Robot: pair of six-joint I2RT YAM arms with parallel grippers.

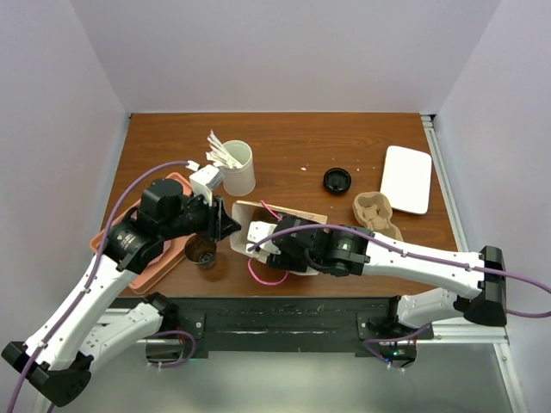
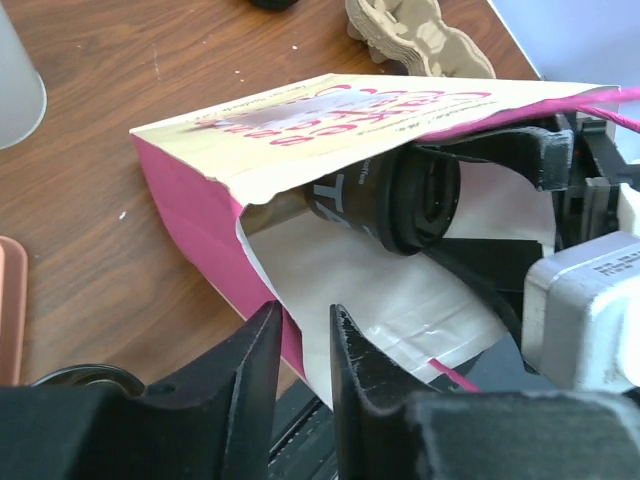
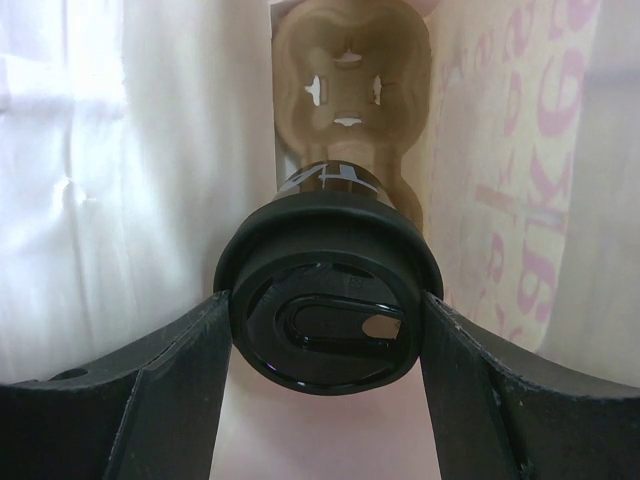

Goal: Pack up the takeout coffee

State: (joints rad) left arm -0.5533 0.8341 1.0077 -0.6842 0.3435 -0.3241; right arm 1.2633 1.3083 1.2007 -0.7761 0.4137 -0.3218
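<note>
The takeout coffee (image 2: 385, 195), a dark cup with a black lid (image 3: 325, 325), is held tilted, lid up, inside the mouth of a pink and cream paper bag (image 2: 300, 110). My right gripper (image 3: 327, 300) is shut on the cup, one finger on each side of the lid, and reaches into the bag (image 1: 293, 212). My left gripper (image 2: 303, 325) is opening at the bag's lower lip at its open end, and in the top view (image 1: 229, 225) it sits at the bag's left. The cup is hidden by my right gripper in the top view.
A tan pulp carrier (image 3: 345, 90) shows deeper in the bag, and another (image 1: 379, 215) lies on the table at the right. A lidless dark cup (image 1: 202, 250) stands by an orange tray (image 1: 142, 258). A white stirrer cup (image 1: 236, 168), a loose black lid (image 1: 337, 180) and a white tray (image 1: 406, 178) are further back.
</note>
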